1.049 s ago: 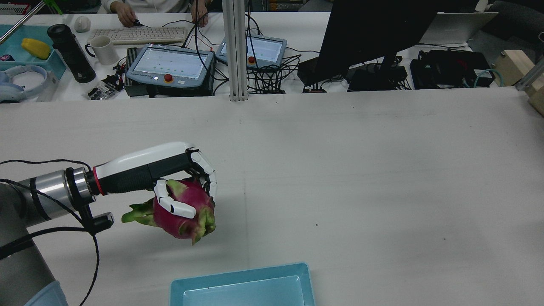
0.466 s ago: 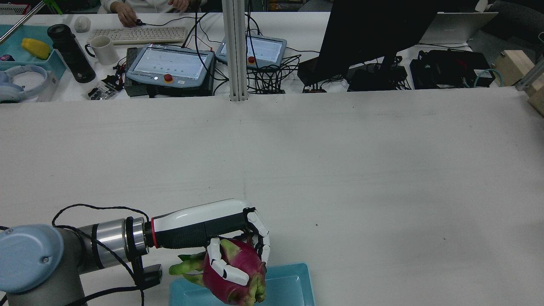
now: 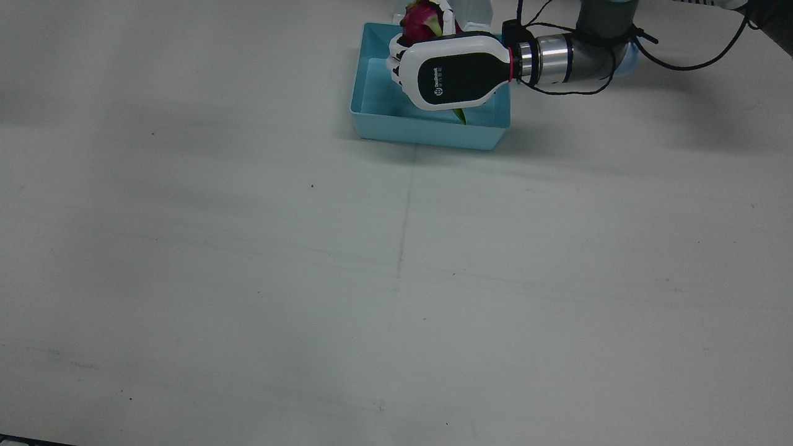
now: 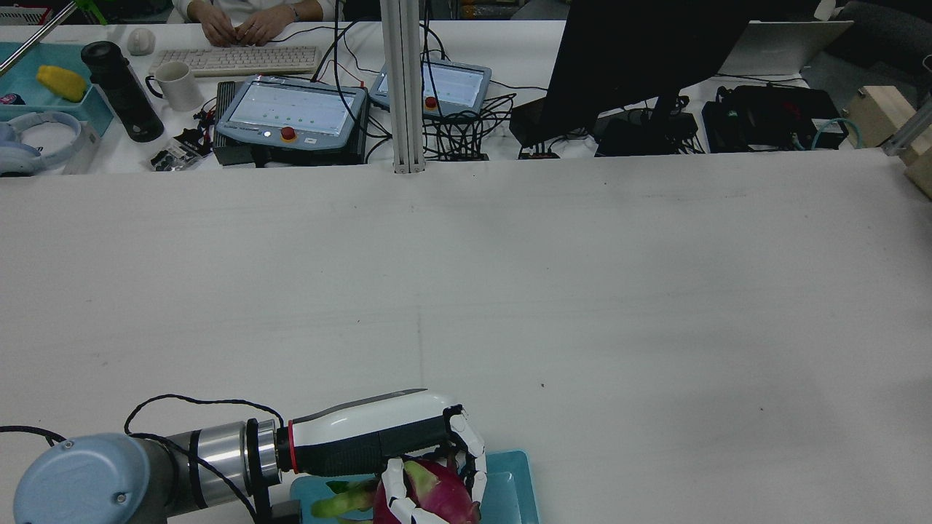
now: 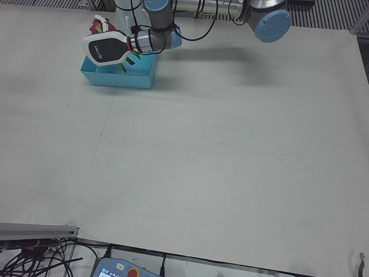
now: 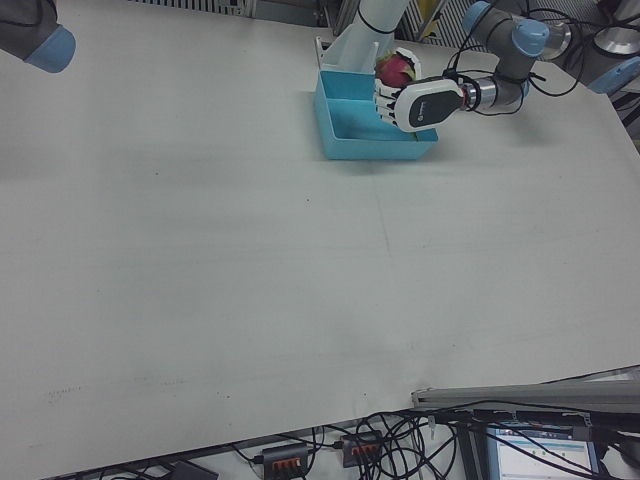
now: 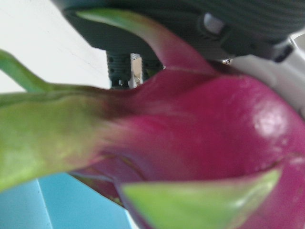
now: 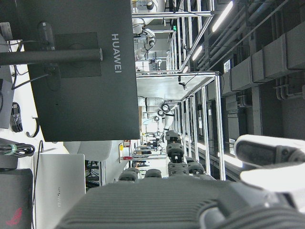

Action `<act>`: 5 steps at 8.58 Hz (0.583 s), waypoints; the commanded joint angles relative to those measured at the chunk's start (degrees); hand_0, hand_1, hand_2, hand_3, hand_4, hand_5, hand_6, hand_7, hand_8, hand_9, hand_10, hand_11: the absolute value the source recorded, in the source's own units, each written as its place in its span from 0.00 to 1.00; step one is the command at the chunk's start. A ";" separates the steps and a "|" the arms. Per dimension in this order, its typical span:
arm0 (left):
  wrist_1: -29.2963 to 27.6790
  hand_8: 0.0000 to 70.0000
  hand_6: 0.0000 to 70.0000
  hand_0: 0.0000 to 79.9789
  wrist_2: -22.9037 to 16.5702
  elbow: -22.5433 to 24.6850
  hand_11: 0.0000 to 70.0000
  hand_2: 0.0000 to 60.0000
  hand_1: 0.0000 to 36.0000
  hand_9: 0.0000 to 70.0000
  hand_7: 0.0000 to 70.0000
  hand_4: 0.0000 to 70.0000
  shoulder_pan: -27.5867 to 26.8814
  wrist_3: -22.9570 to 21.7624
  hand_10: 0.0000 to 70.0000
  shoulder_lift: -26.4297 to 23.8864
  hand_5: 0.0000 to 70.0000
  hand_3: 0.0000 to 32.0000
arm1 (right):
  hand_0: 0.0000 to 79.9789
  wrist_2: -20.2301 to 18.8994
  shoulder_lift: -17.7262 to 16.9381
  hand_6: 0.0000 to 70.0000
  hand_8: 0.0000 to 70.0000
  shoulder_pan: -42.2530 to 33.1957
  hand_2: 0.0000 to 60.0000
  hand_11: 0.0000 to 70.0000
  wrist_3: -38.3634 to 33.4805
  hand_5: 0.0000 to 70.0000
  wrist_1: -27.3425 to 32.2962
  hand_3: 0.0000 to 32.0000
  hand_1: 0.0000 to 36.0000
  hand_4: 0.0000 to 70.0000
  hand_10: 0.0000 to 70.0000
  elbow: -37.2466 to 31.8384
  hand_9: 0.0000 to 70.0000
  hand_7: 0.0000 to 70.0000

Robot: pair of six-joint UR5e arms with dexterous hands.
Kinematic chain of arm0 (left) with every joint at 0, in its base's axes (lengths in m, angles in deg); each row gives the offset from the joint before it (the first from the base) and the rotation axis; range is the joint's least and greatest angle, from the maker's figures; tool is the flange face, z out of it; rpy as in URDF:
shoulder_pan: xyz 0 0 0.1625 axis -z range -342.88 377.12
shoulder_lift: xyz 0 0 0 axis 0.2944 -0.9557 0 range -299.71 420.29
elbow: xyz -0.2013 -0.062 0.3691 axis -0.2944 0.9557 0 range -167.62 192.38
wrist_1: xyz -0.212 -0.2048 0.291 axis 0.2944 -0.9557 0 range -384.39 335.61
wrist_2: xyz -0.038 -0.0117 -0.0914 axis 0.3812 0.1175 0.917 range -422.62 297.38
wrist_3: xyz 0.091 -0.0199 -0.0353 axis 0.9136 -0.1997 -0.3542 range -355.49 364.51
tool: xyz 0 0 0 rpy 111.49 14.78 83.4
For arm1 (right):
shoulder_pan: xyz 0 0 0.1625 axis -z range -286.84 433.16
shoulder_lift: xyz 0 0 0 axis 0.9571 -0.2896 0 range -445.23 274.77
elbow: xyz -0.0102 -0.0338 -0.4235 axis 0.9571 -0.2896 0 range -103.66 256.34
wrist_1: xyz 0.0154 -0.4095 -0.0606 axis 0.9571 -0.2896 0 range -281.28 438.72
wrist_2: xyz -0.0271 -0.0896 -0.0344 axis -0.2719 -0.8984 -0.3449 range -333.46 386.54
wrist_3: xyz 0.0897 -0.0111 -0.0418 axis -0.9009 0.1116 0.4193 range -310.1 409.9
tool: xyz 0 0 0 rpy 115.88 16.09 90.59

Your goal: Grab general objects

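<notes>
White fingers [image 4: 394, 489] of the left hand [image 3: 455, 71] were wrapped around a dragon fruit [image 4: 431, 498], gripping it above the blue tray [image 3: 427, 131] at the robot's edge of the table [image 3: 396, 279]. In the front view the back of the hand covered most of the fruit, leaving only its magenta top and one green tip showing; the rear view cut its underside off at the frame edge. Whether it touched the tray floor could not be told. Its skin was deep magenta with green-tipped scales and a green leafy end. The right hand [image 8: 190, 200] showed only as a dark palm and blurred fingers in its own camera; it was open and held nothing.
</notes>
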 commanded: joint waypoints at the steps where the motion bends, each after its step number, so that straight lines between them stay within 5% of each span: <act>1: -2.00 0.16 0.33 0.65 -0.51 -1.66 0.27 0.14 0.42 0.14 0.31 0.15 -0.17 -0.26 0.17 -0.02 0.63 0.00 | 0.00 0.00 0.00 0.00 0.00 0.04 0.00 0.00 0.00 0.00 0.00 0.00 0.00 0.00 0.00 0.00 0.00 0.00; 2: -2.00 0.16 0.34 0.65 -0.51 -1.66 0.28 0.12 0.41 0.15 0.33 0.15 -0.17 -0.35 0.17 -0.02 0.70 0.00 | 0.00 0.00 0.00 0.00 0.00 0.04 0.00 0.00 0.00 0.00 0.00 0.00 0.00 0.00 0.00 0.00 0.00 0.00; 5: -2.00 0.17 0.35 0.65 -0.51 -1.48 0.29 0.05 0.39 0.14 0.34 0.15 -0.08 -0.44 0.18 -0.02 0.72 0.00 | 0.00 0.00 0.00 0.00 0.00 -0.05 0.00 0.00 0.00 0.00 0.00 0.00 0.00 0.00 0.00 0.00 0.00 0.00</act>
